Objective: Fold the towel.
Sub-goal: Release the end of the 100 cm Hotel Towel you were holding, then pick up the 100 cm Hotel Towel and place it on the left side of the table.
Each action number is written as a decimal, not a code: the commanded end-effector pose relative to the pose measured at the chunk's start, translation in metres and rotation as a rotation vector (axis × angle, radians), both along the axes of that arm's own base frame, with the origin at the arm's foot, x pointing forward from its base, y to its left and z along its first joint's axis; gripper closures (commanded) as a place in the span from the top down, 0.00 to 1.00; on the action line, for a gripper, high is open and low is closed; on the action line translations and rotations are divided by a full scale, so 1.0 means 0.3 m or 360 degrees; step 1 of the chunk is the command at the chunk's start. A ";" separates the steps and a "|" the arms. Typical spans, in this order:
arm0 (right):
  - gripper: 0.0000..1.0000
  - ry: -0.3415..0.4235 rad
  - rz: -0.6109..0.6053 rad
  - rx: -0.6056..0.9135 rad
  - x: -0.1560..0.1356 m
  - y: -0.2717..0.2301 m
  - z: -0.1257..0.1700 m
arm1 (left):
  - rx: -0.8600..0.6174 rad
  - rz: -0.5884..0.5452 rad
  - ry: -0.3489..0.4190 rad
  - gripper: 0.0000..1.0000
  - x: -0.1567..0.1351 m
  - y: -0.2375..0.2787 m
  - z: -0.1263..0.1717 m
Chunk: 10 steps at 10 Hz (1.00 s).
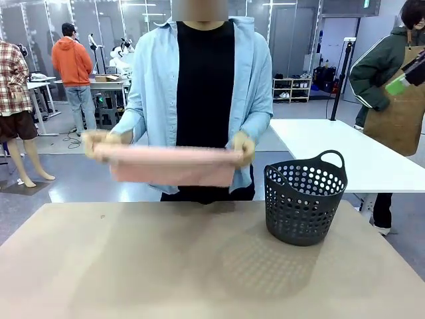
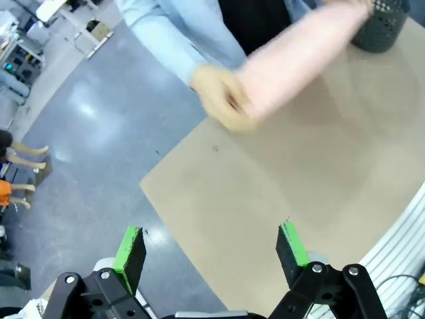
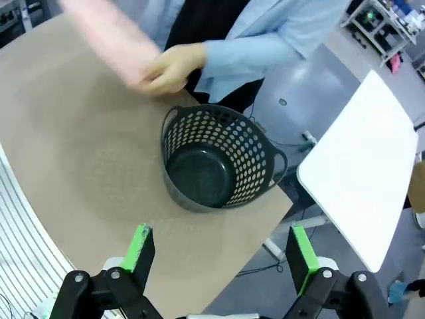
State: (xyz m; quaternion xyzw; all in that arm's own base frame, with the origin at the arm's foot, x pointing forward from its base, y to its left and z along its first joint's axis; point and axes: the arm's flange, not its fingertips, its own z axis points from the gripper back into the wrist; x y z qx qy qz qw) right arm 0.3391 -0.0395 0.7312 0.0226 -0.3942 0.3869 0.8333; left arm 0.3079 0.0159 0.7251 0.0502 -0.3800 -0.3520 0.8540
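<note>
— looking from the front, what is the person doing with the towel?

— the person (image 1: pixel 199 86) is standing at the far side of the table (image 1: pixel 166 266) and is holding the towel (image 1: pixel 169 165) up in the air over the far edge, stretched sideways and doubled over. one hand (image 1: pixel 99 141) is gripping its picture-left end, and the other hand (image 1: pixel 244 147) is gripping the opposite end. a dark basket (image 1: pixel 304 199) is sitting on the table at picture right, near that end of the towel but apart from it.

— and what is the left wrist view giving?

— the left gripper (image 2: pixel 210 232) is hanging over the table's (image 2: pixel 299 179) edge with its jaws spread wide, grasping nothing. farther off, the towel (image 2: pixel 299 56) is showing as a pink blur above the table, with a blurred hand (image 2: pixel 222 103) clenched on its end. the basket (image 2: pixel 380 26) is standing at the top right.

— and the right wrist view?

— the right gripper (image 3: pixel 219 232) is hovering with its jaws wide apart, gripping nothing, and the basket (image 3: pixel 249 159) is sitting just ahead of it. the towel (image 3: pixel 109 33) is blurring across the upper left, and a hand (image 3: pixel 169 70) is grasping its end just beyond the basket's rim.
</note>
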 end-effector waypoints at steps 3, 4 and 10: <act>1.00 -0.0027 -0.0059 -0.0002 -0.027 0.002 -0.078 | 0.0008 -0.0053 -0.0163 1.00 0.012 -0.011 -0.057; 1.00 -0.0006 -0.0043 0.0023 -0.058 -0.013 -0.034 | 0.0003 -0.0024 -0.0080 1.00 -0.047 -0.008 -0.012; 1.00 -0.0006 -0.0043 0.0023 -0.058 -0.013 -0.034 | 0.0003 -0.0024 -0.0080 1.00 -0.047 -0.008 -0.012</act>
